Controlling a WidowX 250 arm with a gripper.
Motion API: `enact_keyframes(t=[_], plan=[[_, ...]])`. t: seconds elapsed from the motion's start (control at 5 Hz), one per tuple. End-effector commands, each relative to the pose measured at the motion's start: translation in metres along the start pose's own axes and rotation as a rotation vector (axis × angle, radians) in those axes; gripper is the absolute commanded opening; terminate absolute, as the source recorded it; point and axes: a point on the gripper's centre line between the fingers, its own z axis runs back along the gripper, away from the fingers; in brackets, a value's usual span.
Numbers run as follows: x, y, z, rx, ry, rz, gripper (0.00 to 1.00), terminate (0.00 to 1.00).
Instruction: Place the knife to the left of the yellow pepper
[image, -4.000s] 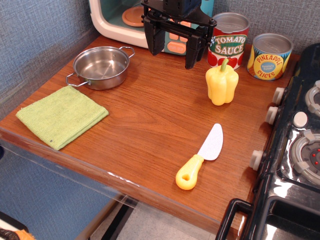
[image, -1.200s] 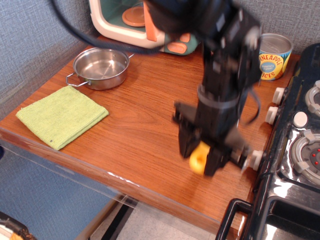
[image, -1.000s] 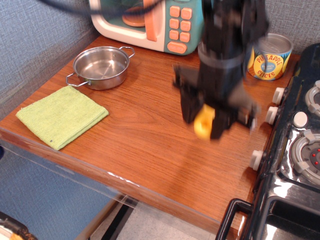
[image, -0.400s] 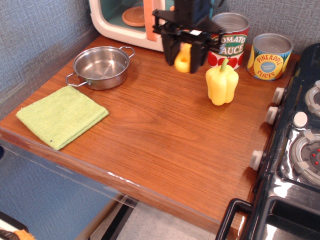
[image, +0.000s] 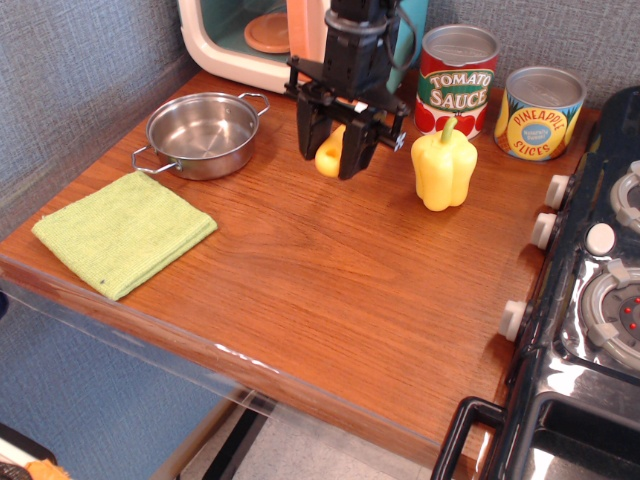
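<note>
Where the arm drops in front of the toy microwave (image: 255, 40), we note the gripper (image: 334, 152) pointing down, low over the wooden counter (image: 330, 270), just left of the yellow pepper (image: 444, 166). Its two black fingers (image: 308, 128) stand narrowly apart, closed on the yellow handle of the knife (image: 329, 154); only that handle shows between them, the blade hidden by the gripper body. We cannot tell whether the knife touches the counter.

The yellow pepper stands upright, green stem up, clear of the gripper. Behind the pepper, nearly touching it, we log the tomato sauce can (image: 456, 80); behind and right of the pepper, the pineapple slices can (image: 538, 112). Well left of the pepper, past the gripper, sits the steel pot (image: 203, 134) with two loop handles, nothing visible inside. Farther left and nearer the front edge than the pepper lies a folded green cloth (image: 124, 232), flat. Right of the pepper, the toy stove (image: 590, 290) borders the counter, its knobs facing the pepper's side.
</note>
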Motion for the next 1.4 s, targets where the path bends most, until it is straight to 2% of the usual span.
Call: enact_keyframes(t=[0.0, 0.4, 0.6, 0.8, 1.0, 1.2], plan=[[-0.006, 0.013, -0.007, 0.021, 0.021, 0.026, 0.0, 0.0], [0.01, 0.017, -0.022, 0.022, 0.054, 0.022, 0.0, 0.0], [0.01, 0.018, -0.02, 0.031, 0.048, 0.012, 1.0, 0.0], [0.007, 0.016, -0.013, 0.037, 0.017, 0.007, 1.0, 0.0], [0.0, 0.015, 0.005, 0.017, -0.061, 0.018, 1.0, 0.0], [-0.02, 0.018, 0.042, -0.007, -0.192, 0.073, 1.0, 0.0]])
